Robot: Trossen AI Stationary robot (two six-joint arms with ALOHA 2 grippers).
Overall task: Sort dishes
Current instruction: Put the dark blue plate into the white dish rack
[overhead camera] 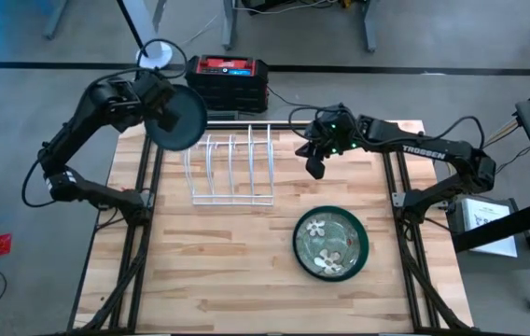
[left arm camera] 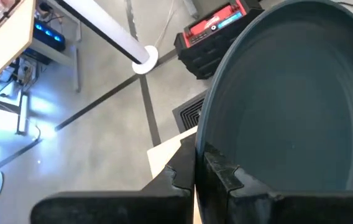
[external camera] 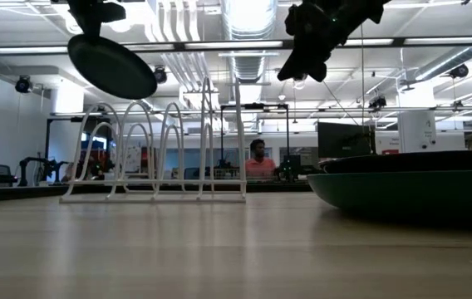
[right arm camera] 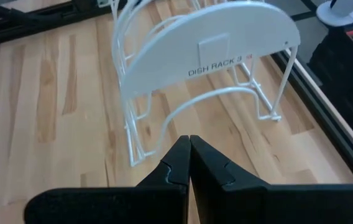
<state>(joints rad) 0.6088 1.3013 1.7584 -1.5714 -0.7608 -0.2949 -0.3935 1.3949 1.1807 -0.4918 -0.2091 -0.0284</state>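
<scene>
My left claw (overhead camera: 165,110) pinches the dark teal plate (overhead camera: 174,119) on edge, so it can slide into the white wire rack (overhead camera: 231,168). My right claw (overhead camera: 315,166) waits nearby, pressed together.

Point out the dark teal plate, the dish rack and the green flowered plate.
dark teal plate (overhead camera: 177,119), high view, centre of its face, held in the left gripper.
white wire dish rack (overhead camera: 231,168), high view, middle wires.
green flowered plate (overhead camera: 330,243), high view, centre of its well.

Behind your table: grey floor (overhead camera: 433,37), red-topped black case (overhead camera: 229,77), ceiling light strips (external camera: 219,48), seated person (external camera: 258,163) among desks
</scene>
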